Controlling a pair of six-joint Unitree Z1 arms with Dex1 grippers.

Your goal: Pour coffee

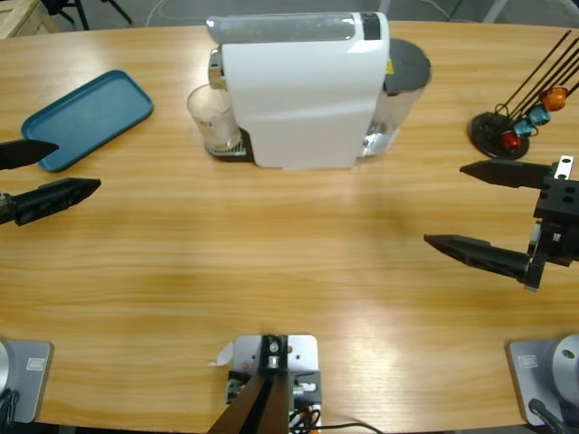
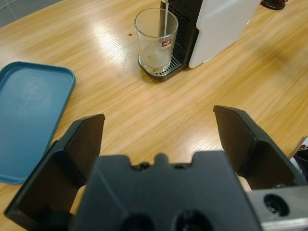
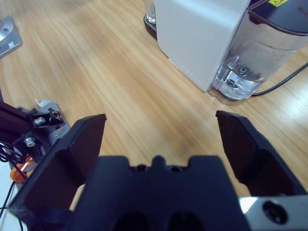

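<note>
Behind the table's middle I see the white coffee machine (image 1: pixel 303 90), its spout side facing my left gripper (image 1: pixel 45 176), with an upright glass (image 1: pixel 213 117) on its drip tray. Left of it lies a blue tray (image 1: pixel 86 117); a capsule stand (image 1: pixel 511 122) sits near my right gripper (image 1: pixel 493 212). Both sets of jaws are spread wide, holding nothing, well apart from the glass.

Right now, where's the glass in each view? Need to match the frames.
High view: glass sits upper left of centre, on the drip tray at the coffee machine's left side.
Left wrist view: glass at top centre, under the spout, beyond the open fingers.
Right wrist view: only its base shows at the top edge.
Shared landmark: the white coffee machine.
</note>
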